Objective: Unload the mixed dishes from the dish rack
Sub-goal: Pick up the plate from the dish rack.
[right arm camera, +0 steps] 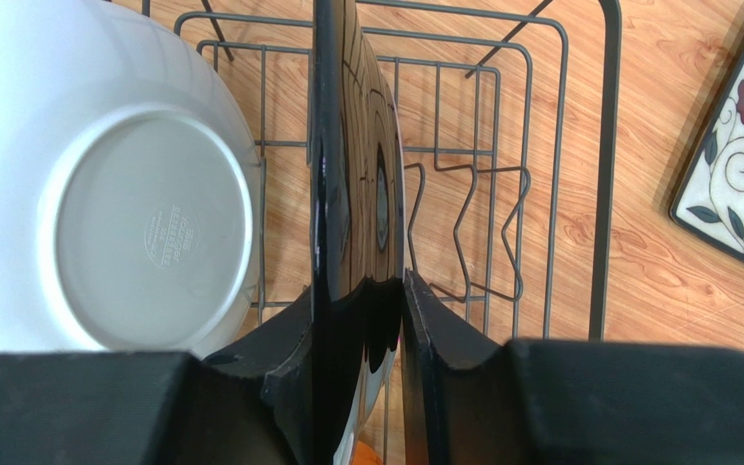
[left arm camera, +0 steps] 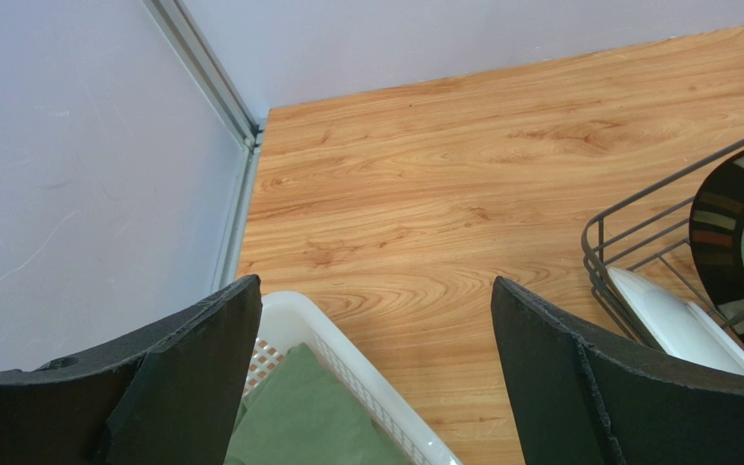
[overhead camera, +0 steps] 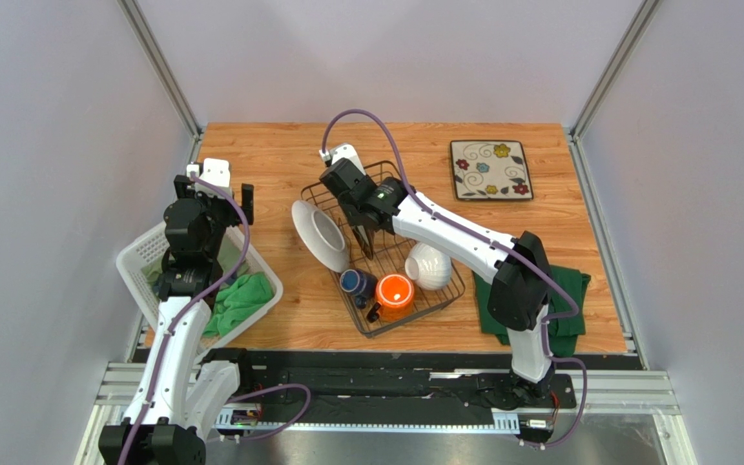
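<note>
The black wire dish rack holds a white plate leaning at its left end, a glossy black plate standing on edge, a white ribbed bowl, an orange mug and a dark blue mug. My right gripper is down in the rack, and in the right wrist view it is shut on the black plate's rim. The square floral plate lies on the table at the back right. My left gripper is open and empty above the white basket.
A white slotted basket with a green cloth sits at the left table edge. Another green cloth lies at the front right, by the right arm's base. Walls close in on the left, back and right.
</note>
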`<state>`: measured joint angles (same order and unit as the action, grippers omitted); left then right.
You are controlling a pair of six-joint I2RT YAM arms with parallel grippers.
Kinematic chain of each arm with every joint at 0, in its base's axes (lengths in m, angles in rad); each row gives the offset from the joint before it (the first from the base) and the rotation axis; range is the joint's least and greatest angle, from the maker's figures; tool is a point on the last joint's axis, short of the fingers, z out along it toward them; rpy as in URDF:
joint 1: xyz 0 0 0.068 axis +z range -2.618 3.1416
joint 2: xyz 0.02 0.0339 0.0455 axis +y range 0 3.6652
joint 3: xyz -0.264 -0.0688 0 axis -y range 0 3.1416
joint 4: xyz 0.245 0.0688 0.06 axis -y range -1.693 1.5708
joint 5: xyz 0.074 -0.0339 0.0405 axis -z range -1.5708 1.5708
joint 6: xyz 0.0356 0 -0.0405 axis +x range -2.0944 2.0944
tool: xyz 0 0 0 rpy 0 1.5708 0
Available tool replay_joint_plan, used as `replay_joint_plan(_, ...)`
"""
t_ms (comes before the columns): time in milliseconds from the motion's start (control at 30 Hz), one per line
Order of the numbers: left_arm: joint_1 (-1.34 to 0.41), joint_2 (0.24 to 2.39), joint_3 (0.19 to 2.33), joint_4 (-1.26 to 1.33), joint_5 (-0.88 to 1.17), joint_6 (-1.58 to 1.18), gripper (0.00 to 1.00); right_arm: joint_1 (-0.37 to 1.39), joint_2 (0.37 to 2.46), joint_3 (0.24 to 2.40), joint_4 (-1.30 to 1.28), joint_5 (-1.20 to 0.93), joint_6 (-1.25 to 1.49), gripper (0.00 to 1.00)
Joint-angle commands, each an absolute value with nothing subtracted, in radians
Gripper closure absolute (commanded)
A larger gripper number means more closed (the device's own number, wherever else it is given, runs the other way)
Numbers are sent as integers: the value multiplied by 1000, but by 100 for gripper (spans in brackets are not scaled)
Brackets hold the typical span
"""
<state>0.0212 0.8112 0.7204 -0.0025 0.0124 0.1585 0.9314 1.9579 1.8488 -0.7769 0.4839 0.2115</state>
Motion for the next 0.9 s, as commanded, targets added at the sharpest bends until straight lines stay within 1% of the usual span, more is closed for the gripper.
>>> replay_joint_plan(0,21,808,715,38,2,143,4,934,1947,1962,-712,486,164,100)
replay_joint_plan(200,21,805,712,41,5,144,4,936,1974,2005,-710,552,129,100)
replay_joint_plan(433,21,810,715,44,9,143,4,945,2006,2008,-667,685,31,100)
replay_joint_plan(867,21,804,719,41,2,143,4,954,2014,2045,-630,749,-52,100)
